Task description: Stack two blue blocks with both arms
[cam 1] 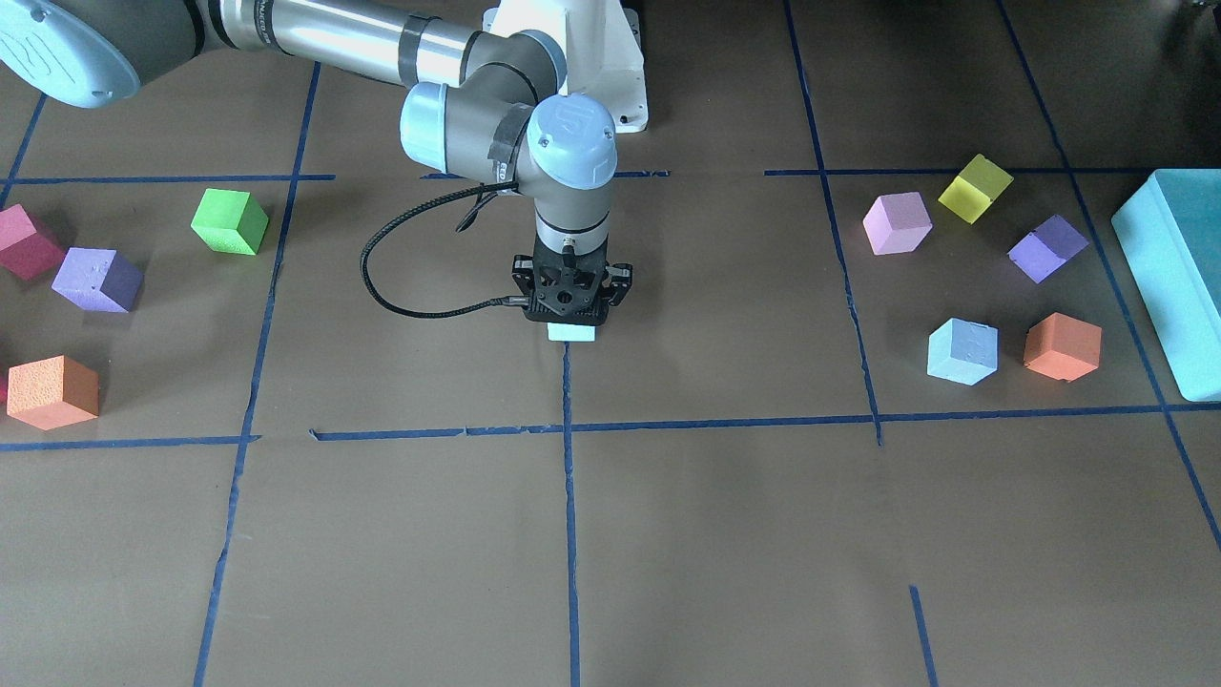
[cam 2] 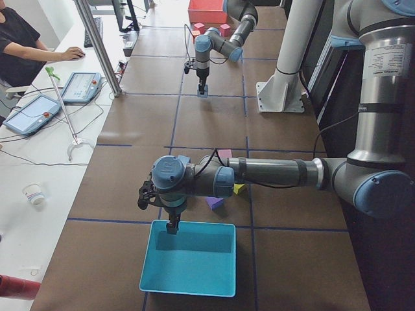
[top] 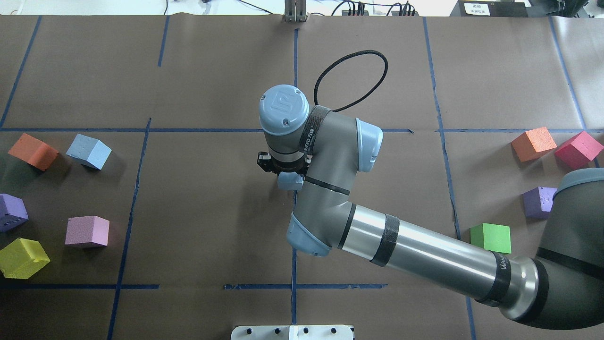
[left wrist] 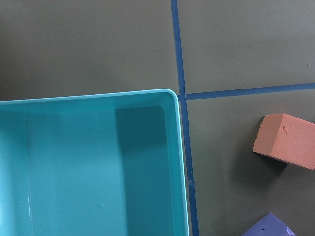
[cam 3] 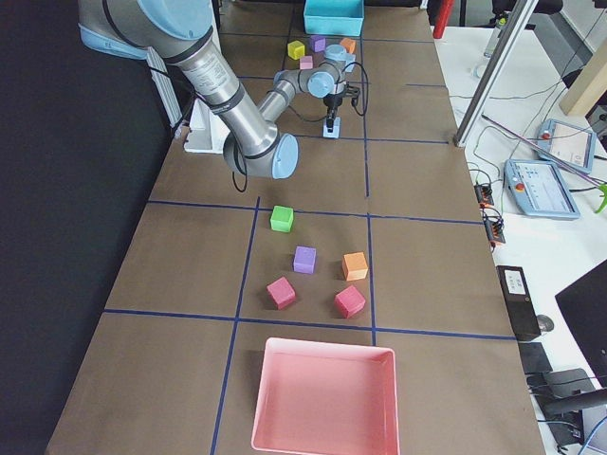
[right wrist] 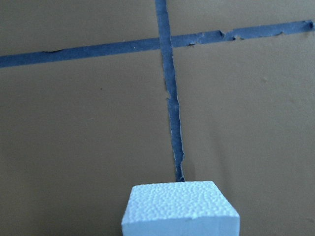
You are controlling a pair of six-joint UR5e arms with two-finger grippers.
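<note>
One pale blue block (cam 1: 570, 333) is at the table's middle, on a blue tape line, directly under my right gripper (cam 1: 570, 320). The gripper points straight down and is shut on this block, low at the table surface. The block fills the bottom of the right wrist view (right wrist: 179, 209) and shows in the overhead view (top: 290, 181). The second blue block (cam 1: 962, 351) lies free on my left side (top: 88, 151) beside an orange cube (cam 1: 1062, 346). My left gripper (cam 2: 172, 228) hangs over the teal box (cam 2: 188, 259); I cannot tell whether it is open or shut.
Pink (cam 1: 897, 222), yellow (cam 1: 974, 188) and purple (cam 1: 1047, 248) cubes lie near the second blue block. Green (cam 1: 230, 221), purple (cam 1: 96, 280), orange (cam 1: 52, 391) and magenta (cam 1: 27, 243) cubes lie on my right side. A pink tray (cam 3: 322, 398) sits at the right end.
</note>
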